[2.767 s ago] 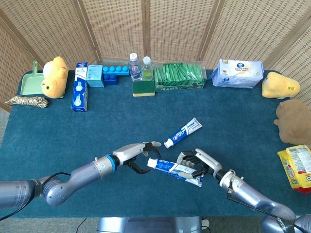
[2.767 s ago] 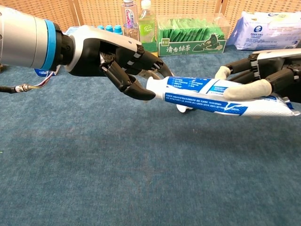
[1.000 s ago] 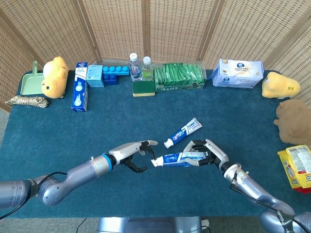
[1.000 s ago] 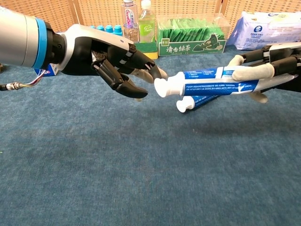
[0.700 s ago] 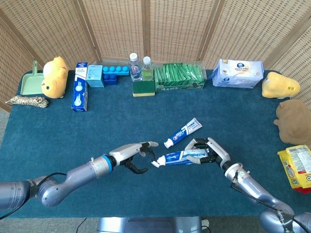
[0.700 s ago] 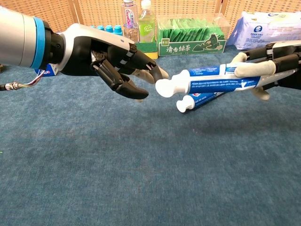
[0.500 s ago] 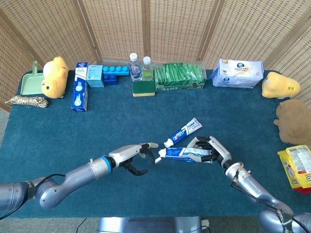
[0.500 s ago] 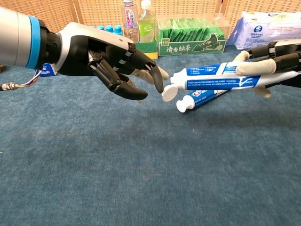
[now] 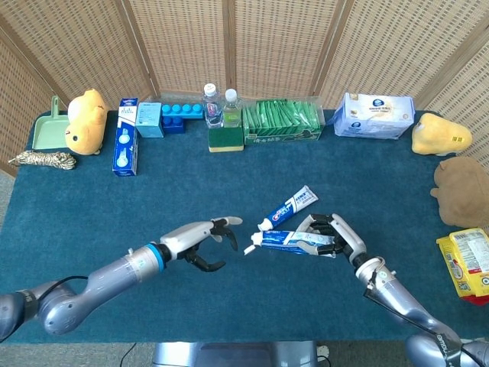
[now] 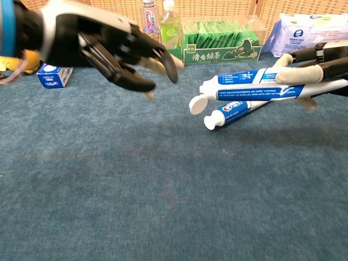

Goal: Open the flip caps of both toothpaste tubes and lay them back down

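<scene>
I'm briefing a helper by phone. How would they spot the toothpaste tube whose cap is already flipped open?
Look at the middle of the blue table, where two blue-and-white tubes lie close together. The opened tube is gripped by the right hand, its cap hanging open, while the other tube lies on the cloth untouched.

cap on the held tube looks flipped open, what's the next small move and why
Probably lower the right hand and lay the held tube back on the table. Its flip cap hangs open, the left hand is off it and empty, and the second tube lies below, cap apparently shut.
</scene>
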You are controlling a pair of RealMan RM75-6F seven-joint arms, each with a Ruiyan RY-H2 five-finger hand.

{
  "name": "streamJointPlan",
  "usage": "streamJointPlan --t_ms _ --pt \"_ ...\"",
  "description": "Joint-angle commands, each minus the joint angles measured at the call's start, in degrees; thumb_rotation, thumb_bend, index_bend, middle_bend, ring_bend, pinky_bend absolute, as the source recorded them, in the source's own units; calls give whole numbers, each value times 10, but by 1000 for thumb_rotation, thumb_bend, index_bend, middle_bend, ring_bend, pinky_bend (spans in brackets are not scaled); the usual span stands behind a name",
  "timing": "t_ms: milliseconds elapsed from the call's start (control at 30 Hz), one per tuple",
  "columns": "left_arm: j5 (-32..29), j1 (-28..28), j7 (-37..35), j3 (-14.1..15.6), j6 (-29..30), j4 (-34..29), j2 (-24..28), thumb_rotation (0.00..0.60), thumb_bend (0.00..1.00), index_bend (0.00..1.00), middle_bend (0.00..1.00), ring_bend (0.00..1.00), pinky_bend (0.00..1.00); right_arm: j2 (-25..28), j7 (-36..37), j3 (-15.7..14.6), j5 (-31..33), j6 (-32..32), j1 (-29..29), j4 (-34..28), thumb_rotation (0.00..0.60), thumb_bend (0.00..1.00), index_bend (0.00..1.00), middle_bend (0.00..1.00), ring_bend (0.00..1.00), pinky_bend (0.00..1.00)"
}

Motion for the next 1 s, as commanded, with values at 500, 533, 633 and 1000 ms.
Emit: streamJointPlan --t_ms 500,533,633,1000 --pt "151 184 -76 21 115 -46 174 600 355 343 65 25 212 -26 -71 -40 -71 18 -23 36 600 466 733 610 506 438" --pt "157 190 -78 25 120 -46 179 600 355 341 65 24 210 -27 -73 -42 -75 18 -24 40 600 460 713 593 488 402" --pt "188 233 -81 48 154 -46 206 600 355 336 66 22 207 -31 -76 -52 -93 20 -26 54 600 446 654 527 426 330" --pt "245 322 -75 100 244 -35 240 600 354 324 65 17 193 -28 -62 -79 -152 32 -30 95 600 420 308 290 179 199"
